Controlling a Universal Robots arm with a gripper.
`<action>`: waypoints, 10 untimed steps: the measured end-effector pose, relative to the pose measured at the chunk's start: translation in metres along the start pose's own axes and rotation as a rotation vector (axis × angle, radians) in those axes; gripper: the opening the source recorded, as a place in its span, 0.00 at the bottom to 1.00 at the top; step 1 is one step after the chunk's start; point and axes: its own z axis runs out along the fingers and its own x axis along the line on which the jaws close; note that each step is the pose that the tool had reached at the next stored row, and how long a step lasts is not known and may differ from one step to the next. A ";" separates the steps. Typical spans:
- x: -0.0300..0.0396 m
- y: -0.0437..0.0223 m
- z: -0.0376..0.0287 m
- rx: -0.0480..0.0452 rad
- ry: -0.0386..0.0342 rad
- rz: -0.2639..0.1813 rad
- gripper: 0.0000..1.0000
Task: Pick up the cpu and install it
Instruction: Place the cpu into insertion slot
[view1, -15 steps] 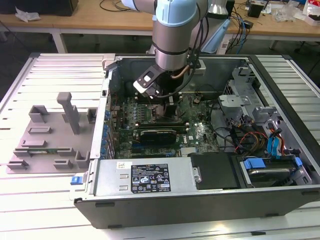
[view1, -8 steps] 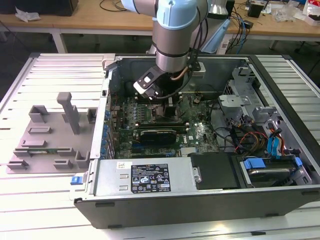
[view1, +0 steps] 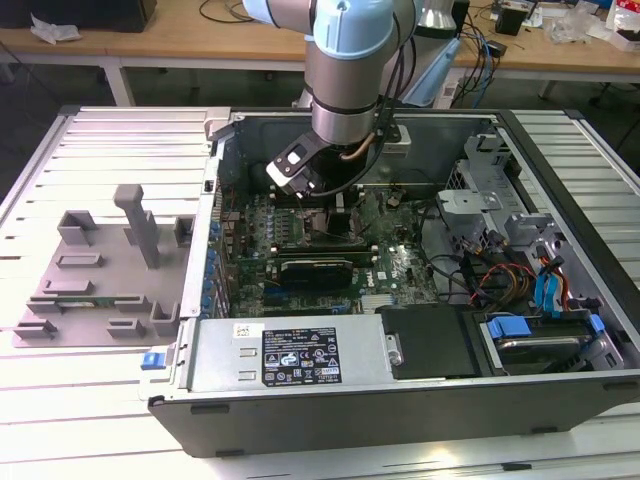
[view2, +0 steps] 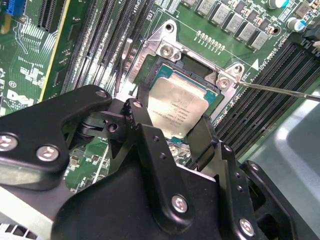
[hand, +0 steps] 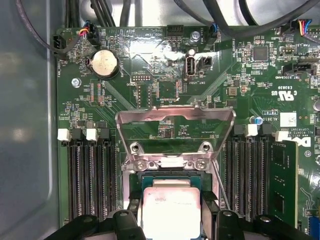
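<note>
The cpu (view2: 177, 107) is a flat square chip with a shiny silver top, and my gripper (view2: 171, 116) is part open around it, one black finger at each of two opposite edges. It sits low over the dark socket frame (view2: 165, 50) on the green motherboard, and I cannot tell whether it rests in the socket. In the first wrist view the cpu (hand: 171, 212) lies between the fingers (hand: 132, 210) just below the raised metal load plate (hand: 175, 125). The exterior view shows the arm (view1: 345, 70) reaching down into the open computer case (view1: 560, 400).
Black memory slots (hand: 90, 175) flank the socket, with one memory stick (hand: 282, 180) seated. A thin metal lever (view2: 280, 91) sticks out beside the socket. Cables and drive bays (view1: 530, 300) fill the exterior view's right. A grey moulded holder (view1: 100, 270) lies outside the case on its left.
</note>
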 end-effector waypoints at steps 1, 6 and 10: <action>0.0000 0.0000 0.0007 0.0001 -0.0001 0.000 0.55; -0.0002 -0.0001 0.0018 0.0003 -0.0005 -0.003 0.55; -0.0003 -0.0002 0.0021 0.0003 -0.0003 -0.002 0.55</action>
